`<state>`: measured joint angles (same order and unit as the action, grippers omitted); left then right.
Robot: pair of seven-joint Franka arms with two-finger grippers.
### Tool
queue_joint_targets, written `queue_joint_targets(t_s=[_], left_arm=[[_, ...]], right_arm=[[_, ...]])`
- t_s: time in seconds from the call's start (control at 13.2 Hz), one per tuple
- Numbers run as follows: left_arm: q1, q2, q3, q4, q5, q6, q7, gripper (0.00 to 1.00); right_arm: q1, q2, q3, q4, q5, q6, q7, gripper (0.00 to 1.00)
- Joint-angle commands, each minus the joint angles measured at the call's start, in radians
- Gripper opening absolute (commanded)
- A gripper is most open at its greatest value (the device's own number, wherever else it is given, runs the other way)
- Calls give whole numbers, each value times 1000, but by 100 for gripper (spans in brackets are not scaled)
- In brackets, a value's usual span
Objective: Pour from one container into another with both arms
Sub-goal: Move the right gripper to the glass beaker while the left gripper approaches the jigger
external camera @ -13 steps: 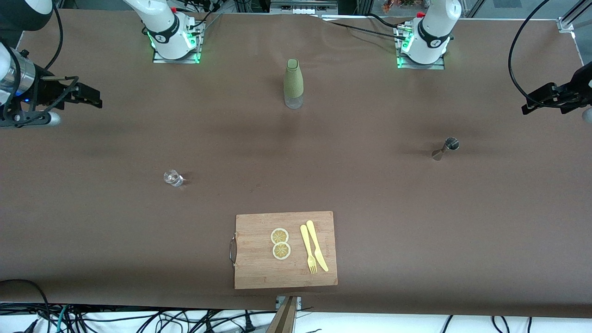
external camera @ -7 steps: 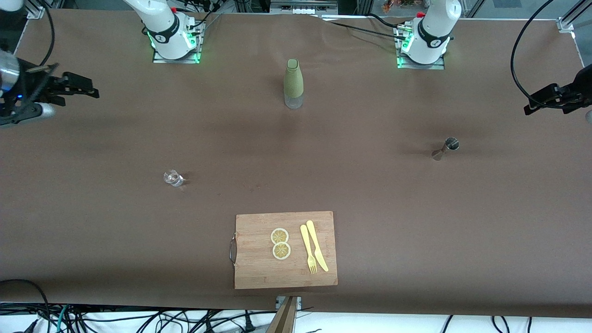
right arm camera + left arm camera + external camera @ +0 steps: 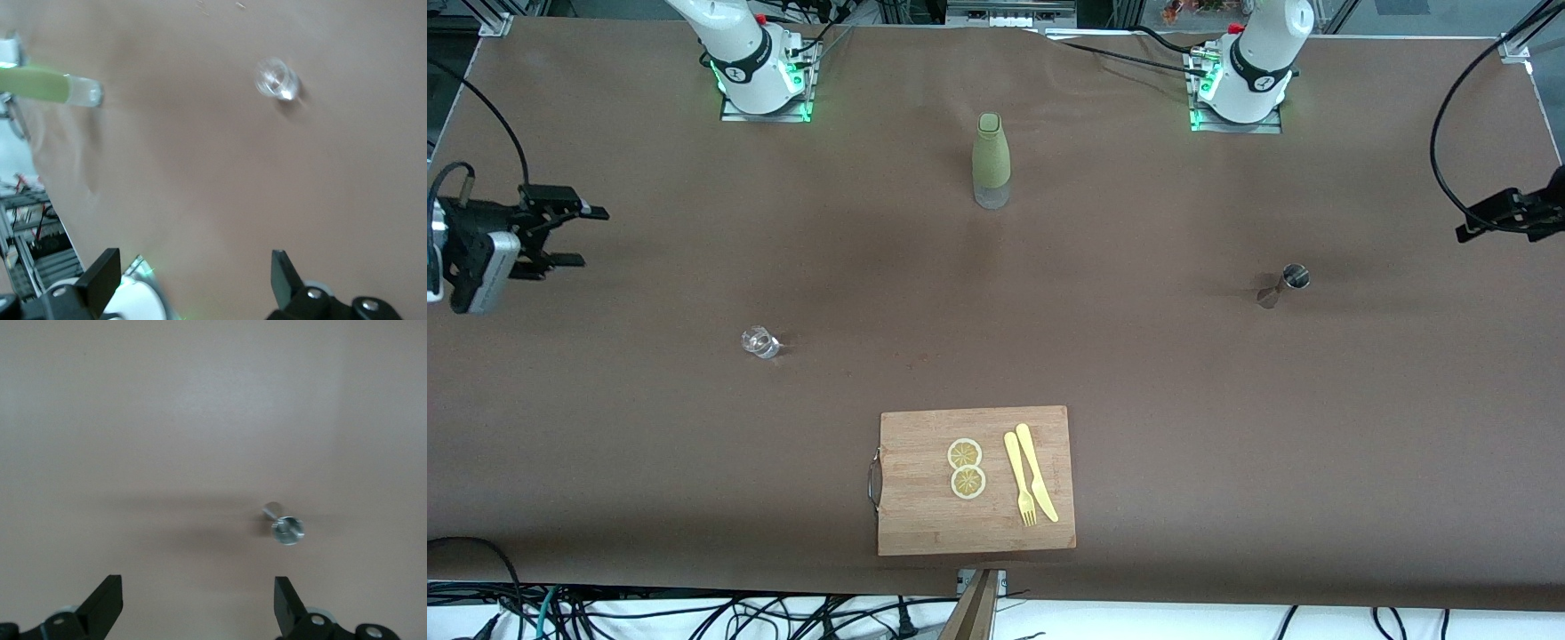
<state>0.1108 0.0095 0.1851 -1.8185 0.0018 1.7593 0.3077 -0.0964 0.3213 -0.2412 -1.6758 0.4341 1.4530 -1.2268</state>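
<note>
A green sleeved bottle (image 3: 991, 160) with a clear base stands upright between the two arm bases, and shows again (image 3: 50, 87) in the right wrist view. A small clear glass (image 3: 759, 342) (image 3: 275, 78) sits toward the right arm's end. A metal jigger (image 3: 1285, 284) (image 3: 287, 528) stands toward the left arm's end. My right gripper (image 3: 591, 237) (image 3: 192, 275) hangs open and holds nothing over the table's edge at the right arm's end. My left gripper (image 3: 1472, 227) (image 3: 197, 607) is open with nothing in it, over the table edge at the left arm's end.
A wooden cutting board (image 3: 925, 520) lies near the front edge, with two lemon slices (image 3: 966, 468) and a yellow fork and knife (image 3: 1030, 484) on it. The arm bases (image 3: 760, 76) stand at the table's back edge. Brown cloth covers the table.
The right gripper has swung and turned, its fingers now spread in plain view, and sits lower in the front view. The left gripper has drifted slightly outward and lower. The objects have not moved.
</note>
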Motion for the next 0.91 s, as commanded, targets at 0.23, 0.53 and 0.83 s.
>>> queue_joint_targets(t_s=[0.23, 0.53, 0.83], left_arm=[[147, 52, 1, -106, -54, 169, 540, 100], [230, 73, 0, -234, -251, 253, 930, 100], [280, 176, 4, -236, -434, 263, 1331, 100]], right_arm=[[-55, 220, 3, 28, 264, 102, -553, 100], [-49, 338, 8, 30, 408, 159, -917, 100], [-45, 427, 43, 42, 498, 204, -1089, 100]])
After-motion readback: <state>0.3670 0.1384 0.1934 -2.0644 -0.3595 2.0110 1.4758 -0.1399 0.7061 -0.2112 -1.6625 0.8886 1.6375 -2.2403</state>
